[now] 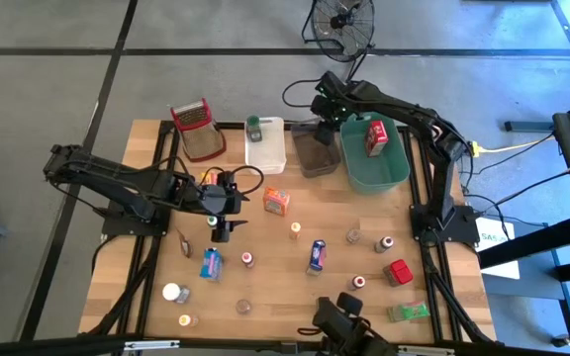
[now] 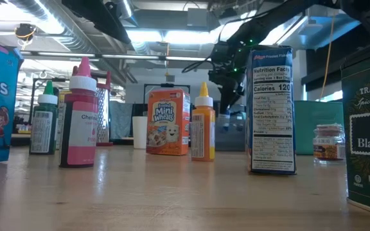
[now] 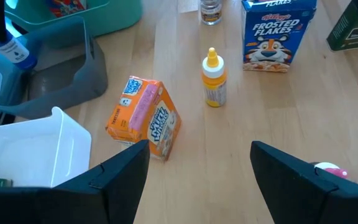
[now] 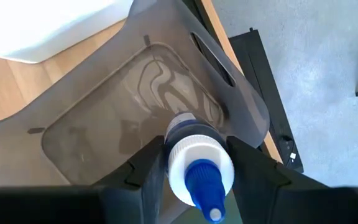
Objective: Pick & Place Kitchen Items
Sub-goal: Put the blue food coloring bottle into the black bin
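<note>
Fig.: R tool (image 4: 194, 165) holds a blue-tipped squeeze bottle (image 4: 199, 167) above the grey bin (image 4: 110, 118) at the table's (image 1: 305, 287) far edge.
L tool (image 3: 194, 171), fingers wide w/ nothing betw. them, hovers over the table's left part near the orange Mini-Wheats box (image 3: 143, 118); yellow bottle (image 3: 214, 78) and Frosted Flakes box (image 3: 271, 31) stand beyond.

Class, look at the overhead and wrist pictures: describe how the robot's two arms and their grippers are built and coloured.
Both arms are black, made of jointed segments on black frame mounts. The left arm carries a looped black cable near its wrist. The left gripper has two flat, dark, wedge-shaped fingers. The right arm is the same build, with a cable loop by the right gripper, whose fingers are also dark and angular.
</note>
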Controlling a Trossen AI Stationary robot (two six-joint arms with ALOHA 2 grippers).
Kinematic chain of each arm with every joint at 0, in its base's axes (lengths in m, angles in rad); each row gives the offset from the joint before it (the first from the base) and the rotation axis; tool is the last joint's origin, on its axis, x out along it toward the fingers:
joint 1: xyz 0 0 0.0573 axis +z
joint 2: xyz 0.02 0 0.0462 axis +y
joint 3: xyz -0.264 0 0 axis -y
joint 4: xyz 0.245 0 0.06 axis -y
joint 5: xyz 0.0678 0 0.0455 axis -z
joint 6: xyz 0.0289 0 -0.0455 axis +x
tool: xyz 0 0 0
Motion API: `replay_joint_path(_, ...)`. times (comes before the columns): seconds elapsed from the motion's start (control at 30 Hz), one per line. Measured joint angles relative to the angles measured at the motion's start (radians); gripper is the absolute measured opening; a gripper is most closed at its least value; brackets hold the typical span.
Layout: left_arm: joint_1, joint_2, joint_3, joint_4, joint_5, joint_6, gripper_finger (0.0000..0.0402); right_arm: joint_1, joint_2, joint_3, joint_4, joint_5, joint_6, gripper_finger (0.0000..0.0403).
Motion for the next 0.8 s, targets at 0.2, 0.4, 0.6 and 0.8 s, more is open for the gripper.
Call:
replay_joint_path(0.2, 0.0, 0.0, 0.0, 0.0, 0.0, 0.0, 0.0274, -0.005, 0.0, 0.0, -0.001, -0.022, 0.007, 0.0152)
replay_joint_path(0.4, 0.0, 0.0, 0.0, 0.0, 0.005, 0.001, 0.0274, -0.008, 0.015, 0.0, -0.01, -0.015, 0.0, 0.0152)
replay_joint_path(0.6, 0.0, 0.0, 0.0, 0.0, 0.007, 0.011, 0.0274, -0.014, 0.055, 0.0, -0.023, -0.014, 0.0, 0.0152)
replay_joint_path(0.8, 0.0, 0.0, 0.0, 0.0, 0.003, 0.02, 0.0274, -0.014, 0.073, 0.0, -0.031, -0.014, -0.001, 0.0153)
